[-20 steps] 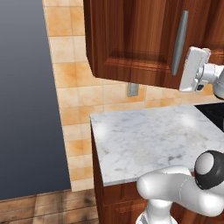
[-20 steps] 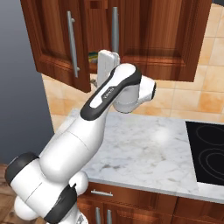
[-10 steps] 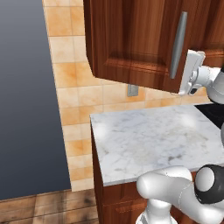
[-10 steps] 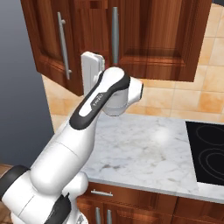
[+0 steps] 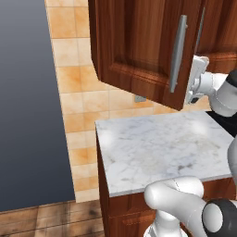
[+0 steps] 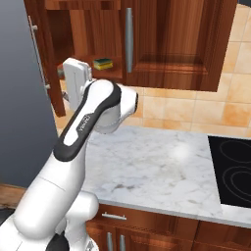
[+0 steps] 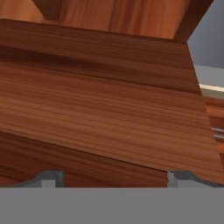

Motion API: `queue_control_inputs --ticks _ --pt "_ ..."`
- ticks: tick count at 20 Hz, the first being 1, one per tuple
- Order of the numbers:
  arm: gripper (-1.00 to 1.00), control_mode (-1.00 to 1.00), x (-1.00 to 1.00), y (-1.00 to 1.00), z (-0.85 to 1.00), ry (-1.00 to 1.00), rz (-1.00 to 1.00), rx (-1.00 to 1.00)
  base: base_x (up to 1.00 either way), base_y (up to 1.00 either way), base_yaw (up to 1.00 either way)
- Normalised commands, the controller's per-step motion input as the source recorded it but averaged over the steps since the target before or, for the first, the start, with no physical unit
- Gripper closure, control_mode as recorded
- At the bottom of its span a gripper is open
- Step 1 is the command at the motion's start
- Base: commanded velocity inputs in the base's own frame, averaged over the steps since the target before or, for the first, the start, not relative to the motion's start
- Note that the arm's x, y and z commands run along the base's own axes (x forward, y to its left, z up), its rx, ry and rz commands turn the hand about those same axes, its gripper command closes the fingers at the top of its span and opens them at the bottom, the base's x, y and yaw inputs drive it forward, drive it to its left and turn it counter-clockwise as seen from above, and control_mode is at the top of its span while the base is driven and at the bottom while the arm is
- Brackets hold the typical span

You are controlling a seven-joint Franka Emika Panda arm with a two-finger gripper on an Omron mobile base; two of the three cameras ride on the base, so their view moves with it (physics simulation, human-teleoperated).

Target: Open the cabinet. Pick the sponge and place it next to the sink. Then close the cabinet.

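Observation:
The cabinet's left door [image 5: 134,46] stands swung out wide, its grey bar handle [image 5: 178,53] facing the left base camera. In the right base view that door [image 6: 46,59] is edge-on at the far left, and the right door [image 6: 171,39] is closed. On the shelf inside lies the yellow and green sponge [image 6: 103,63]. My white hand [image 6: 76,83] is raised at the door's inner face, just left of the sponge. In the hand view the gripper [image 7: 116,179] is open against close wood grain, with nothing between the fingertips [image 7: 48,178]. The sink is out of view.
A white marble counter [image 6: 157,166] runs below the cabinet, with a black stovetop [image 6: 235,171] at its right end. Wooden drawers [image 6: 115,215] sit under it. A grey wall panel [image 5: 28,115] stands left of the tiled backsplash [image 5: 83,92].
The left door has swung further open, and my hand has moved left along with it. The shelf and the sponge have come into fuller sight.

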Motion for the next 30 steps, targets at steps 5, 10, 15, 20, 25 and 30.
queue_control_inputs --ticks 5,10,15,20,25,30 --pt "-1.0 -1.0 -0.63 0.69 0.11 -0.07 0.03 0.0 0.0 0.0 0.0" --pt "-1.0 -1.0 -0.27 0.57 0.0 0.0 0.0 0.0 0.0 0.0 0.0" --pt "-1.0 -1.0 -0.2 0.49 0.01 0.0 0.0 0.0 0.0 0.0 0.0" --pt "-1.0 -1.0 -0.08 0.3 0.02 0.0 0.0 0.0 0.0 0.0 0.0" --pt "-1.0 -1.0 0.0 0.0 0.0 0.0 -0.08 0.0 0.0 0.0 0.0" --pt "-1.0 -1.0 0.14 -0.19 0.0 0.0 -0.23 -0.03 0.0 0.0 0.0"
